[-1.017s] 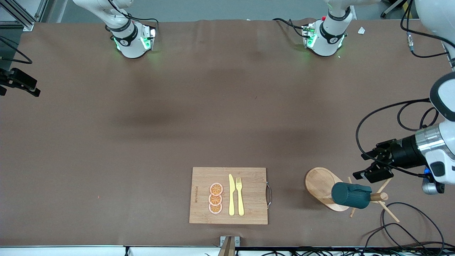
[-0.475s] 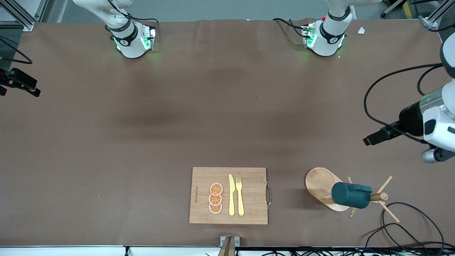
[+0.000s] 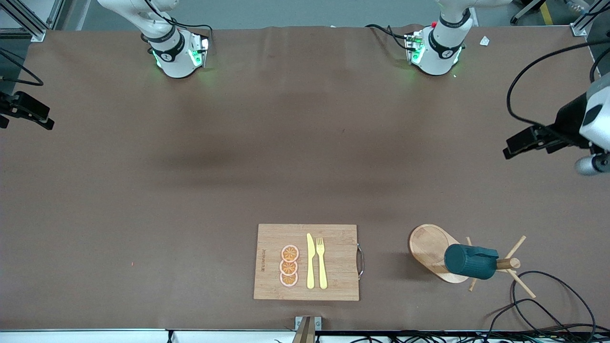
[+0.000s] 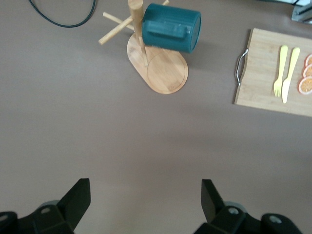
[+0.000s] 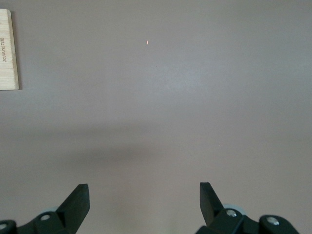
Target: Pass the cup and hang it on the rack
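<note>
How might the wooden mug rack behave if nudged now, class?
The rack probably resists sliding: its oval base looks broad. Yet the cup hangs to one side of the post, so it may tip that way. Thin pegs look fragile.

The cup (image 3: 471, 261) covers the middle of the rack's post (image 3: 507, 263), and which peg carries it cannot be seen. The cup's inside does not show in the front view. The left gripper's arm is partly cut by the edge there. The right gripper (image 5: 144, 197) shows only its two fingertips. The printed mark on the board (image 3: 306, 262) is too small to read.
</note>
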Tool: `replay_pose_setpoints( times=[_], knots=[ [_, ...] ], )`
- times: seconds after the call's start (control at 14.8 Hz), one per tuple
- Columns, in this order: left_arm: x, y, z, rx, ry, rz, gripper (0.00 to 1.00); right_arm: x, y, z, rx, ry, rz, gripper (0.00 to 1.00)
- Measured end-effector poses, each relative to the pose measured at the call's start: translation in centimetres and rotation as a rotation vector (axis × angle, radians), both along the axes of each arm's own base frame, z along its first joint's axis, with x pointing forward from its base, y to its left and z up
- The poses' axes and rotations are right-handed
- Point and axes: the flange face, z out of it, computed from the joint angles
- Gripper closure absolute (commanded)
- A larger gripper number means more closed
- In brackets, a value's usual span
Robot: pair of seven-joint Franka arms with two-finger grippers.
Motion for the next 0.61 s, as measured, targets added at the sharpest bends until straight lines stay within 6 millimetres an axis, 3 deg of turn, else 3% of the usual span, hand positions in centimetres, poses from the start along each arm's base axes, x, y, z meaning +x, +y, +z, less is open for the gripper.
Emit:
replay_pose_setpoints(
  times=[0.27, 0.61],
  knots=[
    [-4.6, 1.4, 1.6, 0.011, 0.009, -0.005, 0.00, 0.0, 0.0, 0.0, 0.001, -0.001, 0.000, 0.00],
    [-8.5, 0.8, 0.7, 0.021, 0.048, -0.025, 0.00, 0.0, 0.2, 0.0, 0.022, -0.003, 0.000, 0.00]
  ],
)
